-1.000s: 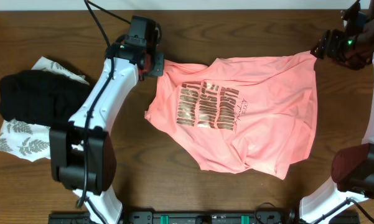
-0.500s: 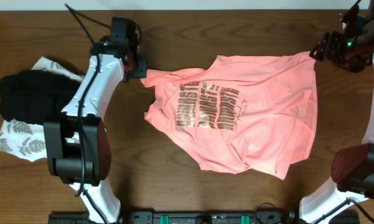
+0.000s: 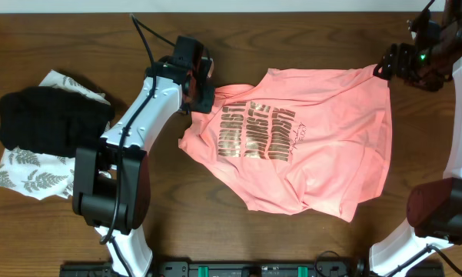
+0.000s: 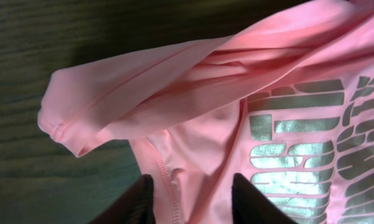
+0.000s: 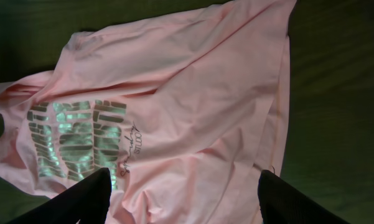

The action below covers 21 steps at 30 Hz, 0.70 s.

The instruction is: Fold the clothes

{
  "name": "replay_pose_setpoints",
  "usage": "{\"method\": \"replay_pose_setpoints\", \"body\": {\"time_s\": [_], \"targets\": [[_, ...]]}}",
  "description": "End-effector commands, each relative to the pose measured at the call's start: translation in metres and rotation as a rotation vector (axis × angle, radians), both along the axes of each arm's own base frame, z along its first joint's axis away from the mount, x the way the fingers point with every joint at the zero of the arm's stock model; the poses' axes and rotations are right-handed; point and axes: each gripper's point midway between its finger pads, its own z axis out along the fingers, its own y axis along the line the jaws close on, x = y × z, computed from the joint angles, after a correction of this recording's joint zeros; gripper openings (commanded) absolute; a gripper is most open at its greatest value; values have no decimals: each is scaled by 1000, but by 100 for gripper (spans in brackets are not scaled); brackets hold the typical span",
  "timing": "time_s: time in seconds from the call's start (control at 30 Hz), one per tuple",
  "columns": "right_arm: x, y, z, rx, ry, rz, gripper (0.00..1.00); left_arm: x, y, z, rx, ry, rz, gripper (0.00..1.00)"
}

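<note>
One wooden counter [image 3: 292, 246] carries one salmon T-shirt [image 3: 323, 154], rumpled, centre-right. It looks thin, limp and light, so grip its stitched hems. Far left, one black garment [image 3: 46, 119] lies on one leaf-print white garment [image 3: 31, 177]. Two pincers: your left pincer [image 4: 193, 180] is part open above a stitched edge, and your right pincer [image 5: 183, 179] is spread wide over a shirt corner.

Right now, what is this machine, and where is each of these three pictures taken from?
It is two robot arms at a wooden table. One picture looks down from above; the other two come from a camera on each wrist. A salmon-pink T-shirt lies spread out; beside it a black garment lies on a white leaf-print cloth. The left arm has its jaws apart above the shirt cloth; the right arm has its jaws wide open over a shirt corner. Neither seems to grip.
</note>
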Motion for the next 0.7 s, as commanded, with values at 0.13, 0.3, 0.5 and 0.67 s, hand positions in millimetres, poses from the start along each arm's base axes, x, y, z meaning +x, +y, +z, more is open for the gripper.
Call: {"method": "replay_pose_setpoints", "body": {"time_s": [0.13, 0.3, 0.5, 0.67], "targets": [[-3, 4, 11, -8, -30, 18, 73, 3, -20, -44, 8, 30, -57, 19], [-3, 4, 11, -6, -27, 12, 74, 0, -19, -75, 23, 83, -57, 8], [-1, 4, 12, -7, -35, 12, 74, 30, -19, -64, 35, -49, -38, 8], [-2, 2, 11, -16, -32, 9, 74, 57, -13, -44, 78, -158, -5, 10]]}}
